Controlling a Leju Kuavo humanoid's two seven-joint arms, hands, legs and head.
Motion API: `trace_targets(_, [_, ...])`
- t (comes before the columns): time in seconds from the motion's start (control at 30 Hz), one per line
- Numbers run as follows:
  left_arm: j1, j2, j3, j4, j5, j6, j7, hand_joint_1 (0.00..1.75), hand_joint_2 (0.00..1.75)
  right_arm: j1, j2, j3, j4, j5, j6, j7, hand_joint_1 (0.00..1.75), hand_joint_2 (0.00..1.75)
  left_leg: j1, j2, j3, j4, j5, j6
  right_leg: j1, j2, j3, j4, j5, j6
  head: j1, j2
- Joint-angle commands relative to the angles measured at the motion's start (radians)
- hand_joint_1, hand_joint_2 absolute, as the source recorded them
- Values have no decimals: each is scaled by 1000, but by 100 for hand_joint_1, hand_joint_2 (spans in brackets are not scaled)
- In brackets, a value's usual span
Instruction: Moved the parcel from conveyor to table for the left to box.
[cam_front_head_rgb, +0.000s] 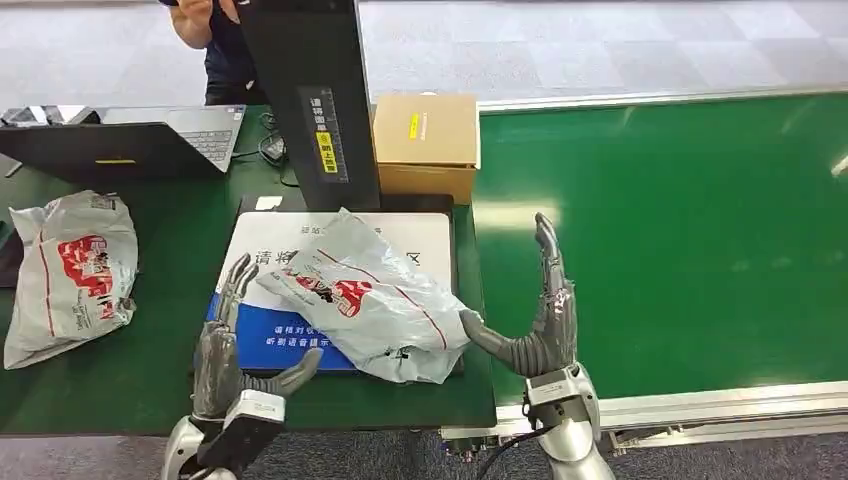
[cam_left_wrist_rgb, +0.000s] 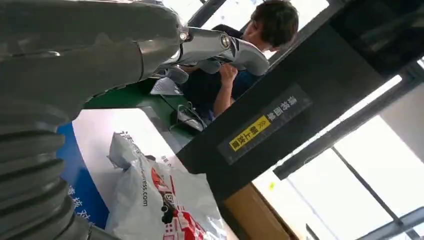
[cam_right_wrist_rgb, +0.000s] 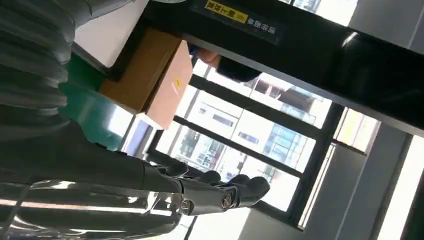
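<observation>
Centrally, a grey plastic parcel (cam_front_head_rgb: 365, 300) lies on the table's white and blue mat (cam_front_head_rgb: 300, 340), between the spread, empty left hand (cam_front_head_rgb: 228, 345) and right hand (cam_front_head_rgb: 535, 320); green conveyor belt (cam_front_head_rgb: 680, 250) stretches rightward

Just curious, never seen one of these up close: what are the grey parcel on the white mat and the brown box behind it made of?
The parcel looks like thin, glossy plastic film: it crinkles and catches light. The brown box looks like matte corrugated cardboard, with flat faces and folded edges.
</observation>
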Motion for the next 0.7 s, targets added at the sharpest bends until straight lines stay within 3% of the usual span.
trace_targets(0.03, [-115,125,-115,76,-26,-41,28,0,175,74,17,-63,-58,10,9,28,0,175,0,-6,3,-2,1,0,1,-8,5,-1,-2,-4,1,0])
trace_targets(0.33, [-274,198,-169,206,74,-193,-9,0,175,160,22,-89,-93,-30,13,11,0,175,1,-6,4,-3,1,0,1,-8,6,-2,-1,-3,0,0])
trace_targets(0.57, [-596,226,-320,552,45,-262,6,0,175,199,26,-111,-116,-44,-25,1,0,175,1,-8,1,-1,2,0,1,-9,4,-1,-1,-2,0,0])
trace_targets(0.7, [-705,212,-397,693,34,-277,0,0,175,255,25,-127,-154,-43,-29,-3,0,175,1,-11,2,-1,3,0,1,-13,6,-1,-1,-3,0,0])
